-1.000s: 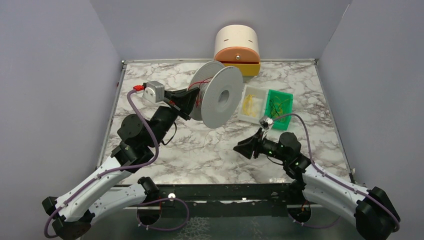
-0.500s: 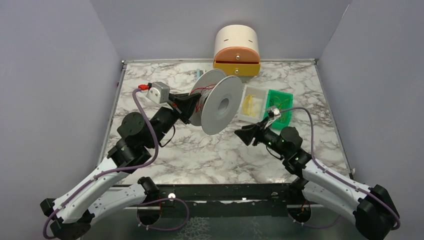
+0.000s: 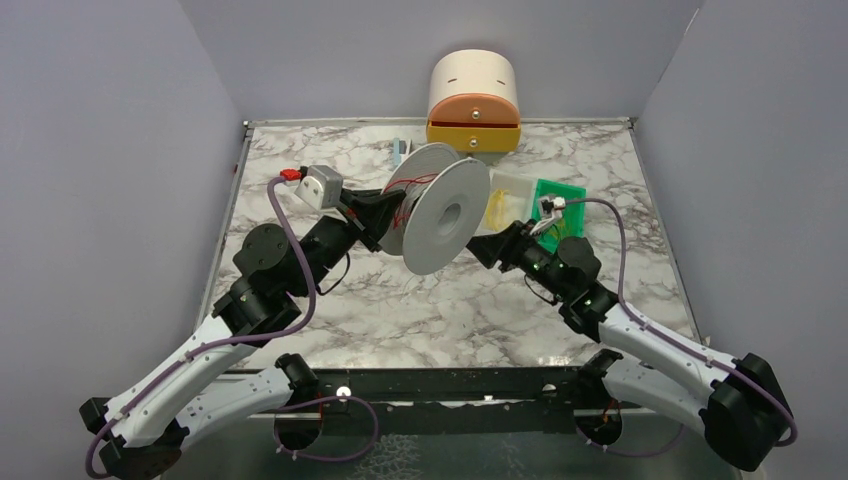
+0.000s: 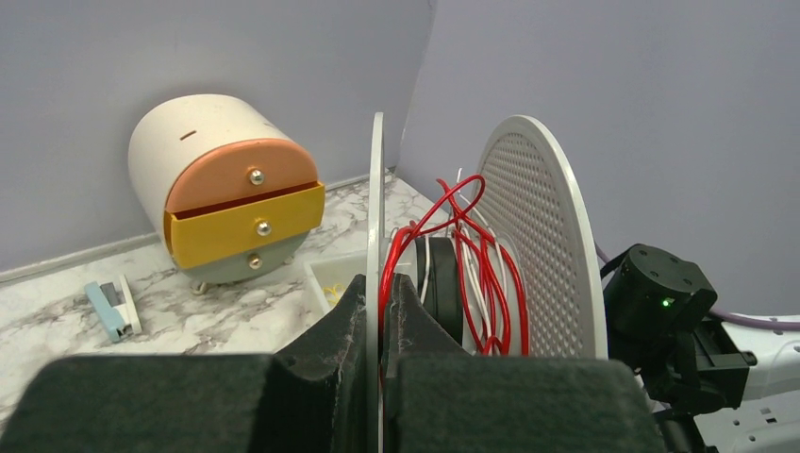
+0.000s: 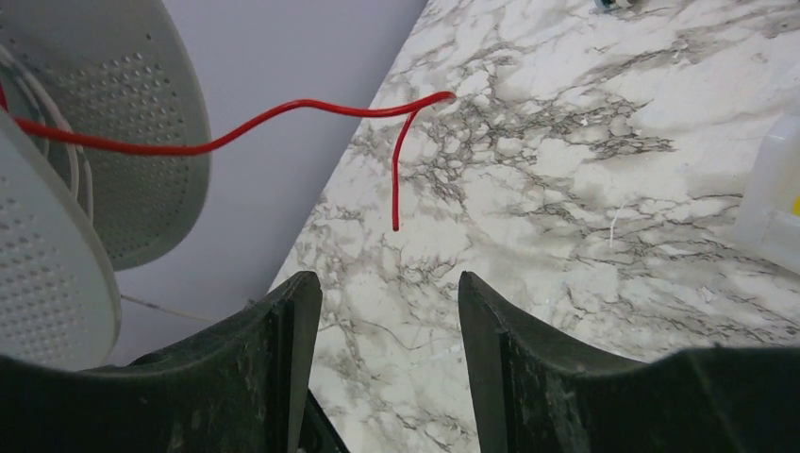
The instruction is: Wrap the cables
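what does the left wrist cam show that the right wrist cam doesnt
Only the left wrist view: the drawer box, a small blue item beside it, the left claw shut on a flange of the spool, and the red cables looped around its hub.
Only the right wrist view: the open right claw, a loose end of a red cable hanging free ahead of it, and a tray corner.
Both: the spool, the red cables and the marble table.

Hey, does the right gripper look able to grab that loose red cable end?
Probably yes: the right gripper is open and the cable end dangles just ahead of it, off the spool, with nothing between.
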### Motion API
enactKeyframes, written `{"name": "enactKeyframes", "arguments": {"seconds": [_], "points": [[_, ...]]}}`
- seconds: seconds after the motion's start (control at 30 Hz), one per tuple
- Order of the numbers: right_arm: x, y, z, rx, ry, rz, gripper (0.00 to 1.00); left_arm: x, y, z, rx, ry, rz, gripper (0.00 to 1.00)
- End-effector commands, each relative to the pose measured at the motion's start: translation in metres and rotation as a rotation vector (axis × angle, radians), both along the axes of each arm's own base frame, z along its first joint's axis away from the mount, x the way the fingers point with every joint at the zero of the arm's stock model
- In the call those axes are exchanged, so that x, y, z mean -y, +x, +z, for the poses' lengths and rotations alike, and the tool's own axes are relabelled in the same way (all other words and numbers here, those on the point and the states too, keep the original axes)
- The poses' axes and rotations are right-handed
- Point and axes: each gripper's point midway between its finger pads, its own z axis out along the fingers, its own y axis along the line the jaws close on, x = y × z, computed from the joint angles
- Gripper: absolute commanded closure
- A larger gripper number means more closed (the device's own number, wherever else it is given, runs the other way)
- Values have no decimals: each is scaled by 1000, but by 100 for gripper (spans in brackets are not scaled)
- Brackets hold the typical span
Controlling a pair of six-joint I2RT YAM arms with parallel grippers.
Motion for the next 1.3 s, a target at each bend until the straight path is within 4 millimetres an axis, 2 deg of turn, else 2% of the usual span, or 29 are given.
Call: {"name": "enactKeyframes", "arguments": {"seconds": [0.0,0.17,0.57,0.9,1.27], "points": [[-9,10,21,-36,93,-12,40,-9,-18,54,118,-115,-41,100],[-21,10,26,-62,152,33,40,-8,-19,54,120,-114,-48,100],[-48,7,20,-132,201,162,44,-10,-23,54,121,-119,-58,100],[-54,10,12,-155,211,178,56,-10,-24,55,121,-122,-64,100],[-57,11,10,-145,216,189,61,-7,-22,52,115,-114,-66,100]]}}
